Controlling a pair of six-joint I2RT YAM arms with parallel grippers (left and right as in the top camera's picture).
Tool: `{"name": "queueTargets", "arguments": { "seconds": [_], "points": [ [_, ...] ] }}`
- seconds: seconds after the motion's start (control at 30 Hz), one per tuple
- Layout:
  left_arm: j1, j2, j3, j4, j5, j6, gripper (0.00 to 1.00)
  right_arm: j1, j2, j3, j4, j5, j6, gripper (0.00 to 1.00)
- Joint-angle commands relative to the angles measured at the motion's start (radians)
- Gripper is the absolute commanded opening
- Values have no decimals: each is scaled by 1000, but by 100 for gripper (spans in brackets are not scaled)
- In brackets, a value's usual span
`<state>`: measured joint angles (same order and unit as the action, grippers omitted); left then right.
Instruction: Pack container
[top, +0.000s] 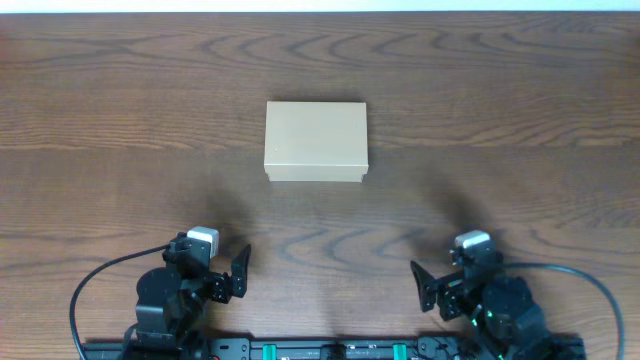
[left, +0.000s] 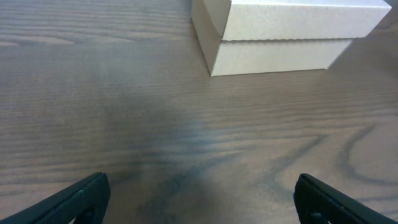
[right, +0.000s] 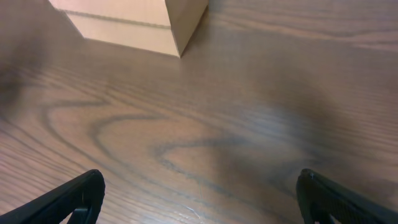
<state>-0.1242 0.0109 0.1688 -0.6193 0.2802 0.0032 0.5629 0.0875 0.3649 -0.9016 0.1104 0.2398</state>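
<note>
Sitting shut mid-way across the worktop (top: 520, 100), the box (top: 315, 140) is well apart from the left gripper (top: 232, 275) and right gripper (top: 428, 285). Both are spread and empty. Prying the lid one-handed may just shove it.

left tool (left: 200, 194) spread wide and empty, right tool (right: 200, 190) likewise, both low, side by side

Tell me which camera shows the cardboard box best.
Overhead: the whole cardboard box is in frame, closed lid and front side visible. The left wrist view crops the box at the top edge but shows the lid seam; the right wrist view catches only its lower part.
</note>
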Motion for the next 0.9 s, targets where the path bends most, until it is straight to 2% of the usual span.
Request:
{"name": "queueTargets", "arguments": {
  "seconds": [0.0,0.3,0.87],
  "points": [
    [6,-7,-8,3,-2,-3,95,32,-79,-66,12,19,-31,99],
    [6,-7,-8,3,-2,-3,95,98,-82,-187,82,13,-24,99],
    [6,-7,-8,3,-2,-3,95,129,-82,-190,106,13,-24,99]
  ]
}}
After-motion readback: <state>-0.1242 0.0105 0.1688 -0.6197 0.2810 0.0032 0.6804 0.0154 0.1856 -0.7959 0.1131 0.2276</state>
